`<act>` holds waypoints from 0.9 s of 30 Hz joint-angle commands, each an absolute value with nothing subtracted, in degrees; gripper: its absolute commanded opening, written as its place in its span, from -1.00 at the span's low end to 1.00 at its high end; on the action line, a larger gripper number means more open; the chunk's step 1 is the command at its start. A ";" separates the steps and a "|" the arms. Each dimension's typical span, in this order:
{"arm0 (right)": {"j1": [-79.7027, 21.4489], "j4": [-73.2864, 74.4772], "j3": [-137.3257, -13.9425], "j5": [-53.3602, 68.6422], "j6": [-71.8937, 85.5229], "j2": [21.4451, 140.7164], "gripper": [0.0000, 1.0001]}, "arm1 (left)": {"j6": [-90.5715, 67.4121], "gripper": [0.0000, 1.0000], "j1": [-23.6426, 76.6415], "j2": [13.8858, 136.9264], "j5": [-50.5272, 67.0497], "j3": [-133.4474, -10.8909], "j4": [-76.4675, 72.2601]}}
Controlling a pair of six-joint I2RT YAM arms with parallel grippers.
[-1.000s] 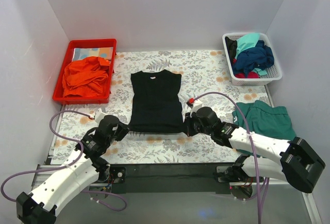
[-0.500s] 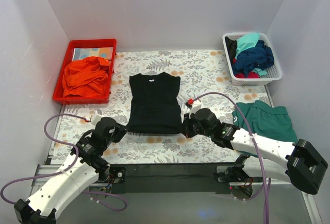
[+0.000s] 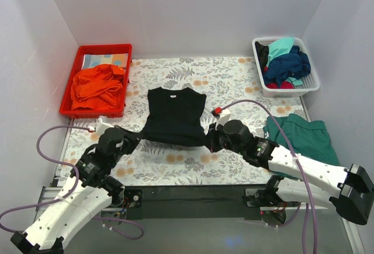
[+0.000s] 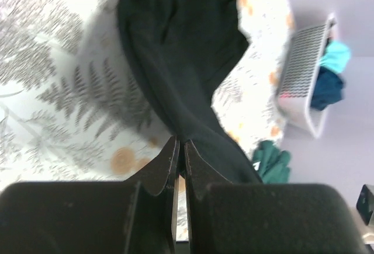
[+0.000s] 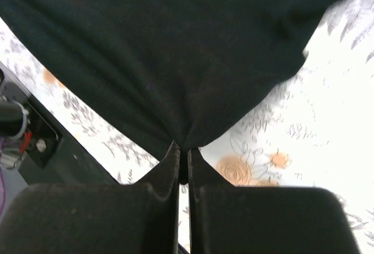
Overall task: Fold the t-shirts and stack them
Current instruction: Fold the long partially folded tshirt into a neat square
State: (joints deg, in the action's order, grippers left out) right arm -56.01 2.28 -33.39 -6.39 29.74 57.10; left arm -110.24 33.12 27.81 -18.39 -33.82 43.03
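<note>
The black t-shirt (image 3: 174, 115) lies on the flowered mat, neck label at the far end, sleeves folded in. Its near hem is lifted off the mat. My left gripper (image 3: 139, 132) is shut on the hem's left corner; in the left wrist view (image 4: 180, 144) the black cloth (image 4: 175, 44) runs out from between the jaws. My right gripper (image 3: 206, 138) is shut on the right corner, and the right wrist view (image 5: 182, 148) shows cloth (image 5: 163, 44) pinched there. A teal t-shirt (image 3: 304, 137) lies at the right edge.
A red tray (image 3: 103, 50) with orange cloth (image 3: 96, 87) stands at the back left. A white basket (image 3: 312, 86) of turquoise, navy and red garments (image 3: 286, 61) stands at the back right. The mat (image 3: 234, 84) covers the table.
Both grippers have risen and moved away from the near edge with the hem, so the shirt's near part has lifted and its visible length has shortened.
</note>
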 commanded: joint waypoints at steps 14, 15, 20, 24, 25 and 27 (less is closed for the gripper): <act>-54.50 0.89 -49.21 -21.88 16.26 67.84 -0.97 | -99.15 -1.00 32.78 50.78 -33.39 -45.07 23.21; -53.97 0.53 -50.00 -21.88 15.82 68.46 -0.97 | -99.23 -1.00 32.87 52.02 -34.36 -45.87 23.12; -48.80 -4.21 -51.33 -17.50 15.56 72.15 -0.97 | -96.52 -1.00 32.78 55.72 -37.96 -47.46 17.06; -44.13 -7.02 -52.64 -14.07 15.38 75.93 -0.97 | -95.45 -1.00 32.61 62.46 -40.51 -49.47 14.07; -43.16 -7.38 -53.52 -13.11 15.55 78.03 -0.97 | -95.01 -1.00 32.52 63.97 -40.87 -49.92 12.93; -40.44 -8.61 -54.58 -10.73 15.56 80.50 -0.97 | -93.96 -1.00 32.17 67.13 -41.48 -50.88 11.26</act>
